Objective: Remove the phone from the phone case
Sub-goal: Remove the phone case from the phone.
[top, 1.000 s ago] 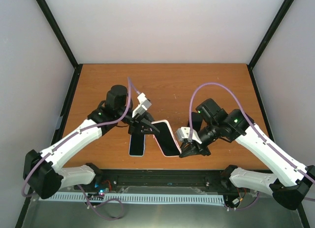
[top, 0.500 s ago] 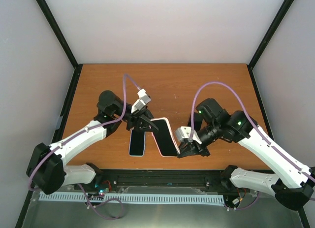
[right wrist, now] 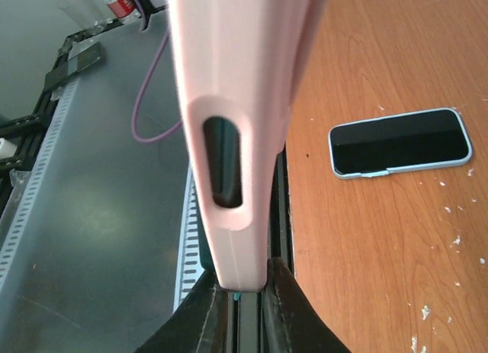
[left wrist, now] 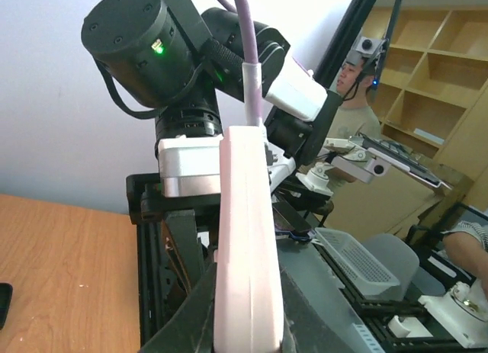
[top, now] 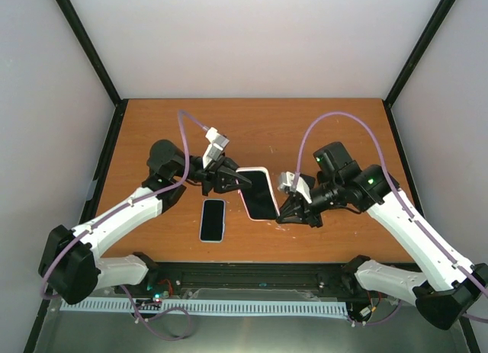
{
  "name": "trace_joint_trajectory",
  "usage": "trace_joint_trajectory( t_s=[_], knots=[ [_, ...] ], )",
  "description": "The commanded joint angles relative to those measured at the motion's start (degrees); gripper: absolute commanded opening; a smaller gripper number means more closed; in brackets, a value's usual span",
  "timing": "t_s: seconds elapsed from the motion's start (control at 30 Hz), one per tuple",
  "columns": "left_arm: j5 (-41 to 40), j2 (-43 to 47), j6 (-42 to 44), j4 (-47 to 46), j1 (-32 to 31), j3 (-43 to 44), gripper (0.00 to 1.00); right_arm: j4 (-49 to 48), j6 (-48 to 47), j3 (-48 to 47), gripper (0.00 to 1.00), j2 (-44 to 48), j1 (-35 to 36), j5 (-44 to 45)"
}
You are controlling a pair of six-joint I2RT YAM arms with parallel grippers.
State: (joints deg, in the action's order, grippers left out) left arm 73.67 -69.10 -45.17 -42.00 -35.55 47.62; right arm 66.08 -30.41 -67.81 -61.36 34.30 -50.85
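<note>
Pink case [right wrist: 236,101], the phone [top: 259,193] seated in it, hangs above the worktop [top: 320,132], its ends clamped in my closed left claw [top: 235,184] and right claw [top: 284,212]; twisting unevenly could drop it.

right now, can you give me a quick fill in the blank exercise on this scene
1. The case gripped by the left pincer and the right pincer is ____ in colour.
2. The other phone lies flat on the table with its screen facing ____.
3. Of the two arms, that other phone lies nearer the ____ one.

Missing words: pink; up; left
</note>
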Motion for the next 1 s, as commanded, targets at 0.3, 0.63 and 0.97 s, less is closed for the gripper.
trace_joint_trajectory(
  t_s=[0.3, 0.63, 0.97],
  knots=[
    [7.7, 1.8, -4.3, 0.7, -6.2, 0.1, 0.0, -29.8, 12.1, -1.2, 0.03, -3.2, -7.2, 13.2],
    [-2.5, 2.9, 11.2, 23.0, -6.1, 3.1, 0.0, -22.2, 5.4, -2.3, 0.35, -2.9, -7.3, -7.0],
    [-3.1, 0.6, 12.4, 23.8, -6.1, 2.9, 0.0, -21.1, 6.4, -3.4, 0.44, -1.7, -7.2, -8.2]
  ],
)
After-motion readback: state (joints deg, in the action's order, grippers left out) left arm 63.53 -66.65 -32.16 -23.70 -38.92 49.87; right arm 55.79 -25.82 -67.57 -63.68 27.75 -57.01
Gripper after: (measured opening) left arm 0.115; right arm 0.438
